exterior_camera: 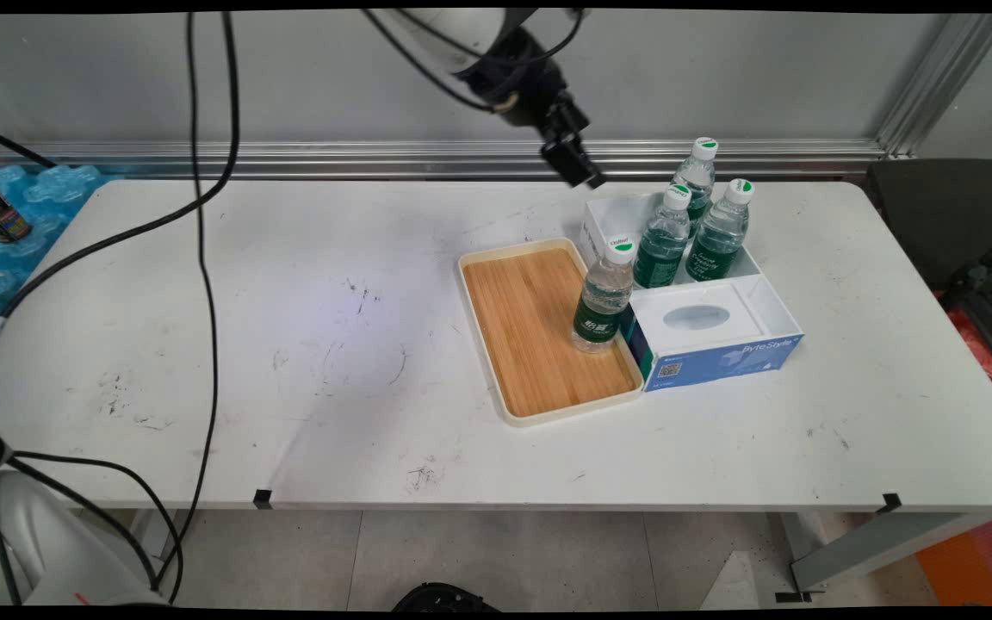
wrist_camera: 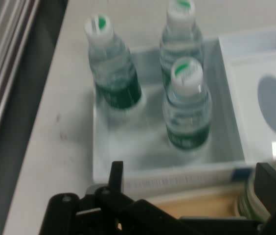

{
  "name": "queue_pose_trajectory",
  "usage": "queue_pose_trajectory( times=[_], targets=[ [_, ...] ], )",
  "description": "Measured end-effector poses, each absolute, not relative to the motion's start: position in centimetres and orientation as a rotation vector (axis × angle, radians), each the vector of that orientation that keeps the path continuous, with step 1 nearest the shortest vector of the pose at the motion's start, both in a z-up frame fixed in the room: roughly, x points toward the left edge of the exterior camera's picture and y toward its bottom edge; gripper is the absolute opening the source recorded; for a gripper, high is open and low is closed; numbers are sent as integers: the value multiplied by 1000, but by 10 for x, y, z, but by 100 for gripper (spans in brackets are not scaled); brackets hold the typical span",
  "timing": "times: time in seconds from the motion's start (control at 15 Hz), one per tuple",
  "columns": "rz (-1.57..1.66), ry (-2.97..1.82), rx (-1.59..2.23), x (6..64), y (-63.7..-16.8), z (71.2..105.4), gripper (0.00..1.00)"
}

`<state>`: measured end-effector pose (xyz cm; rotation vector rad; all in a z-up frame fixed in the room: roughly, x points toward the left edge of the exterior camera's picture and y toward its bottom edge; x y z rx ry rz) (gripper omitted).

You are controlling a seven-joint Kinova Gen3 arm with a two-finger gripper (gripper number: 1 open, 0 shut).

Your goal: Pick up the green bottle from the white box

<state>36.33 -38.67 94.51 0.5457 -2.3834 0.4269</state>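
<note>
Near edge of the desk (exterior_camera: 203,413) is bare but scuffed; two black tape marks on its front lip.

Mid frame, right of centre: bamboo tray (exterior_camera: 539,344), cream rim, long axis running near-to-far. One water bottle (exterior_camera: 604,297) stands upright on the tray's right side, green label, white cap, just beside the tissue box (exterior_camera: 707,336). Tissue box is white on top w/ blue sides and sits in the near part of a white open box (exterior_camera: 612,211). In the far part of that white box stand three more bottles (exterior_camera: 694,228), upright, close together, caps white w/ green.

Gripper (exterior_camera: 572,164) hangs in the upper centre of the frame, above the desk's far edge, tilted down toward the right. The white box and its three bottles lie just below and right of it in the main view; the tray bottle is lower still in frame, nearer the camera.

Hand view: gripper (wrist_camera: 189,181) fingers stand apart, nothing between them. The three bottles (wrist_camera: 182,93) fill the upper centre, beyond the fingers; a white box wall (wrist_camera: 177,178) crosses between the fingers. The tray bottle's cap (wrist_camera: 250,200) shows at the lower right, near the right finger. Tissue box (wrist_camera: 270,103) at right edge.

Far back: aluminium rail along the wall.
</note>
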Motion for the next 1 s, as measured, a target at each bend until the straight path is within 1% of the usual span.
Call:
queue_pose_trajectory(
  times=[0.27,0.53,1.0],
  targets=[
    [435,-2341,538,343,-399,948,100],
    [430,-2315,534,323,-408,942,100],
    [422,-2313,527,296,-424,918,100]
  ],
)
